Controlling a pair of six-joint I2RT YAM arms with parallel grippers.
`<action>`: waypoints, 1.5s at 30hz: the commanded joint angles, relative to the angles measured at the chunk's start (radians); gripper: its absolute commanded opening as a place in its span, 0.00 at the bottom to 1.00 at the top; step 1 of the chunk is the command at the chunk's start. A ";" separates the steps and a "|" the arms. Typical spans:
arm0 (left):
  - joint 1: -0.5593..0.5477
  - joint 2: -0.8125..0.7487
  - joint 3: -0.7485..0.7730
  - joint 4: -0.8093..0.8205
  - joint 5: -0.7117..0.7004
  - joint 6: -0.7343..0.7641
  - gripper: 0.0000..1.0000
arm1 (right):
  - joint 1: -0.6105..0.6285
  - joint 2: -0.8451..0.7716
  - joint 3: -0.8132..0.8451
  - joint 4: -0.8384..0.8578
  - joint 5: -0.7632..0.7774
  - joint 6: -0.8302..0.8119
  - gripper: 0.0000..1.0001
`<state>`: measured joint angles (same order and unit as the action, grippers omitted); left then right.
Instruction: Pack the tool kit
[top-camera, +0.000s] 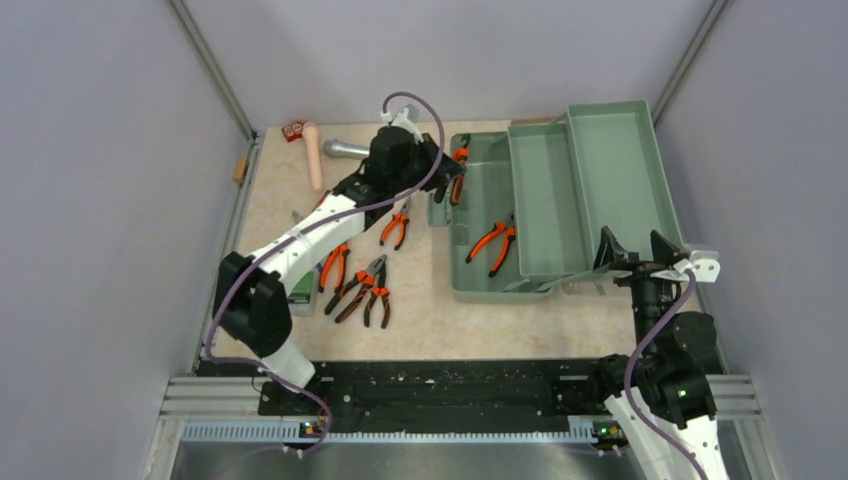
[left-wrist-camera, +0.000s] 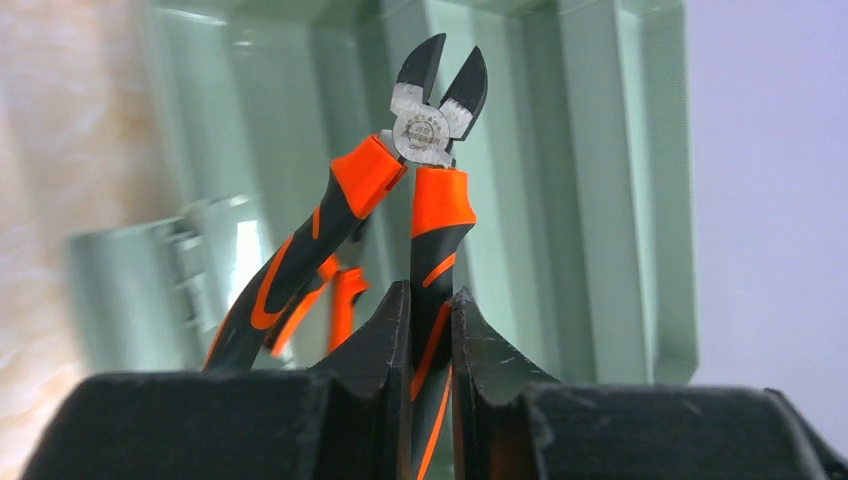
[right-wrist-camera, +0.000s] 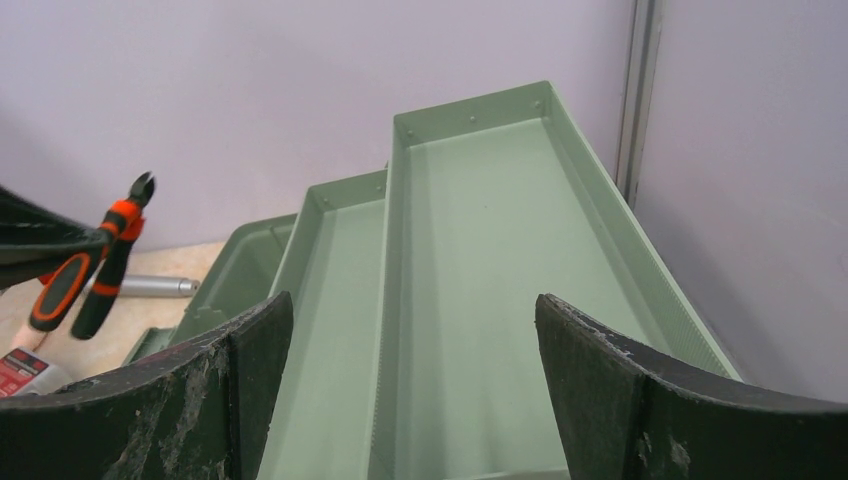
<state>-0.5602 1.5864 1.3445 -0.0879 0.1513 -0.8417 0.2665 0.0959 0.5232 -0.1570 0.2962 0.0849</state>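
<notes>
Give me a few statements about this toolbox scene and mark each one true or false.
1. The left gripper is shut on one handle of the orange-and-black cutters. True.
2. The right gripper holds a screwdriver. False: it is open with nothing between its fingers.
3. One pair of pliers lies inside the toolbox. True.
4. Every tool is off the table. False: several loose pliers lie on the table, left of the toolbox.
5. The toolbox is closed. False: its trays are spread open.
</notes>
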 joint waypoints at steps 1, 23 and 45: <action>-0.036 0.121 0.159 0.176 0.065 -0.100 0.00 | 0.015 -0.013 -0.006 0.031 0.014 -0.018 0.89; -0.058 0.584 0.428 0.151 -0.006 -0.223 0.02 | 0.016 -0.013 -0.015 0.040 0.008 -0.020 0.89; -0.087 0.418 0.404 0.041 -0.101 -0.023 0.66 | 0.015 -0.017 -0.014 0.037 0.007 -0.021 0.89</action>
<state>-0.6464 2.1944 1.7813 -0.0784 0.1032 -0.9409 0.2665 0.0917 0.5098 -0.1558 0.2951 0.0776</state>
